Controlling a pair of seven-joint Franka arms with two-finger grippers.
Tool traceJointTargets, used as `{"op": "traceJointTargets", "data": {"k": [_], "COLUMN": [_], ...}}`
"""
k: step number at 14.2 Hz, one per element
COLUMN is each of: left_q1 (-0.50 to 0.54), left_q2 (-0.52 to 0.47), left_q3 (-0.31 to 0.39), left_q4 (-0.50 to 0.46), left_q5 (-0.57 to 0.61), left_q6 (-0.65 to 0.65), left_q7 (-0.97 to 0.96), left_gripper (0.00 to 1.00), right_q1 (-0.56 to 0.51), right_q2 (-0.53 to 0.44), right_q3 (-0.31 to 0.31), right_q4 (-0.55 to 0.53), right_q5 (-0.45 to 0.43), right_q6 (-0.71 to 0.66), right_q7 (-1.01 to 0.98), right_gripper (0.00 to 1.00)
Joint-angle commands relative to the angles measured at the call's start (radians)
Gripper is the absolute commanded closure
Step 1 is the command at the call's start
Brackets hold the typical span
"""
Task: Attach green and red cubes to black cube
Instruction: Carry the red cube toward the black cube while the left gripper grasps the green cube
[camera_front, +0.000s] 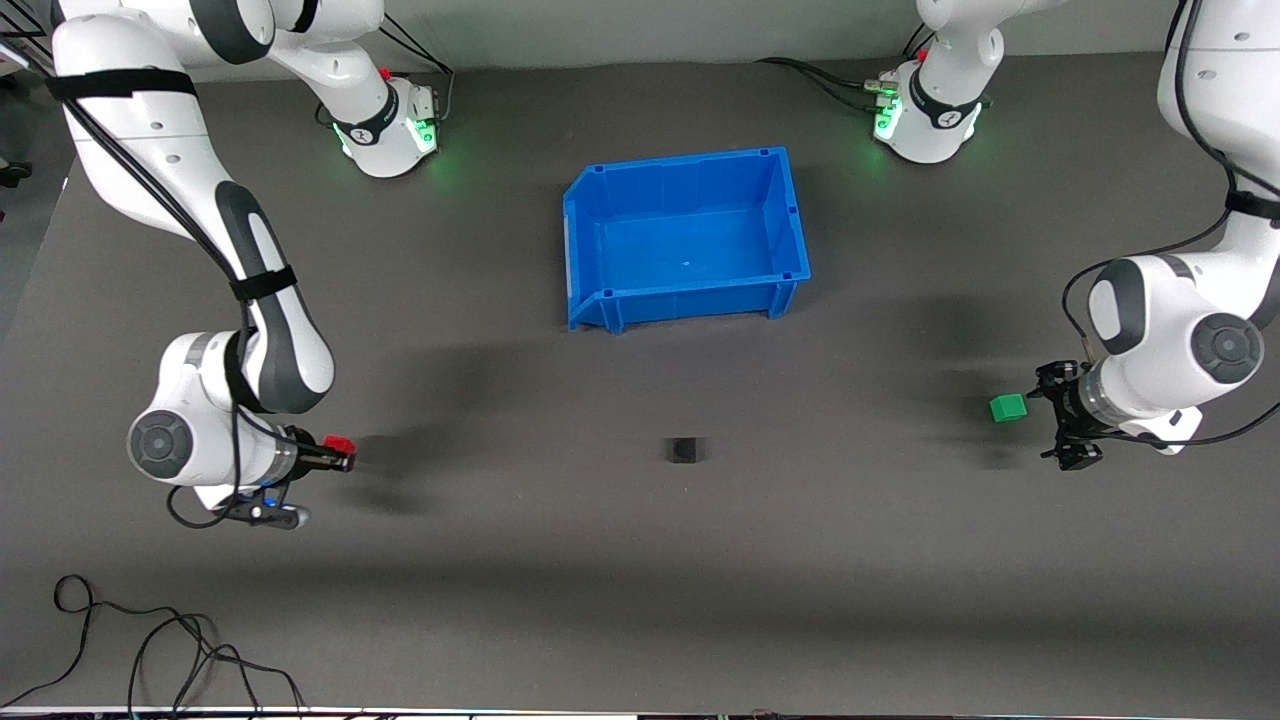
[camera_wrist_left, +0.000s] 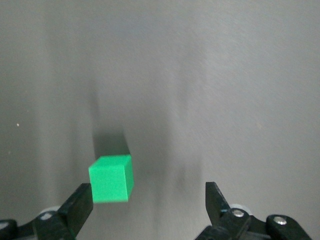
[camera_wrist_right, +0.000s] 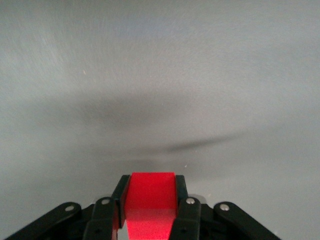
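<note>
The black cube sits alone on the grey mat, nearer the front camera than the blue bin. My right gripper is shut on the red cube, over the mat at the right arm's end of the table. The green cube rests on the mat toward the left arm's end. My left gripper is open beside it. The green cube stands just ahead of the gap between the jaws, close to one finger, and nothing is between them.
An empty blue bin stands in the middle of the table, near the arm bases. A loose black cable lies at the front edge toward the right arm's end.
</note>
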Motion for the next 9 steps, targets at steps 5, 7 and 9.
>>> {"op": "traceJointTargets", "data": {"k": [5,7,9], "left_q1": [-0.013,-0.015,-0.015], "left_q2": [0.088,0.082,0.067], "left_q3": [0.000,0.000,-0.004], "left_q4": [-0.010,-0.013,-0.009], "left_q5": [0.166,0.167,0.174], "left_q6": [0.009,-0.005,-0.073], "left_q7": [-0.181,-0.171,-0.143], "left_gripper": [0.00,0.00,0.00], "right_q1": [0.163,0.180,0.217], "right_q2": [0.002,0.008,0.013], "right_q3": [0.032,0.044,0.048], "right_q4": [0.135,0.147,0.152], "right_q5": [0.019,0.036,0.107], "right_q6": [-0.161,-0.160,-0.160], "right_q7": [0.540,0.642,0.731], "right_gripper": [0.88,0.88,0.88]}}
